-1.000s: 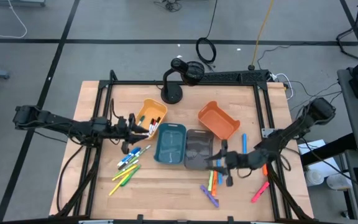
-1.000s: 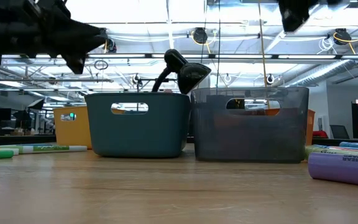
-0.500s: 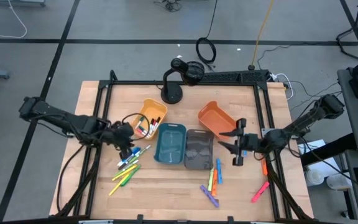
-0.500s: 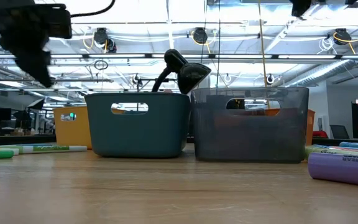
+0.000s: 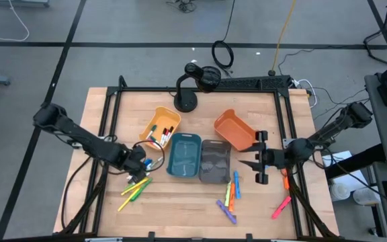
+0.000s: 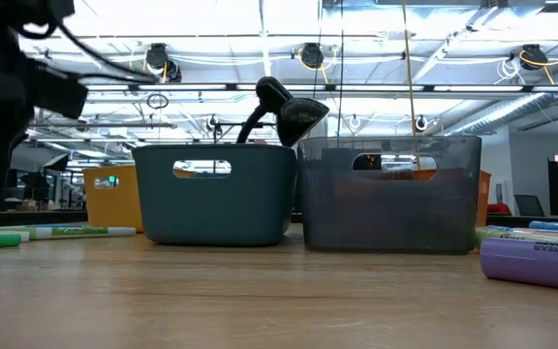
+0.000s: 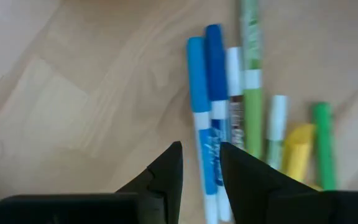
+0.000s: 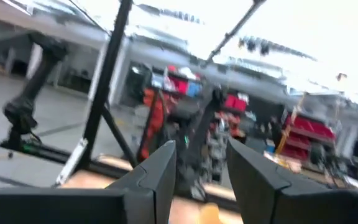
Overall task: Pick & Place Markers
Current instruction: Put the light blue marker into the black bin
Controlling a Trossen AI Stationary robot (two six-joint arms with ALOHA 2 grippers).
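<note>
Markers lie in two groups on the wooden table. Blue, white, green and yellow ones (image 5: 138,183) lie left of the teal bin (image 5: 184,156). Blue, orange, green and purple ones (image 5: 231,195) lie near the grey bin (image 5: 213,161). More markers sit in the yellow bin (image 5: 161,129). My left gripper (image 5: 137,162) is open low over the left group. In the left wrist view its fingertips (image 7: 201,163) stand on either side of a blue marker (image 7: 197,118); no touch shows. My right gripper (image 5: 259,163) hangs open and empty, right of the grey bin.
An orange bin (image 5: 236,130) stands tilted behind the grey one. A black stand (image 5: 186,99) rises at the far side. A pink marker (image 5: 281,206) and an orange one (image 5: 287,181) lie near the right frame rail. A purple marker (image 6: 536,260) shows close in the low view.
My left gripper has moved from beside the yellow bin toward the near edge and down, over the left marker group. My right gripper has risen from the markers by the grey bin, out of the low view, and shifted toward the right and far edges.
</note>
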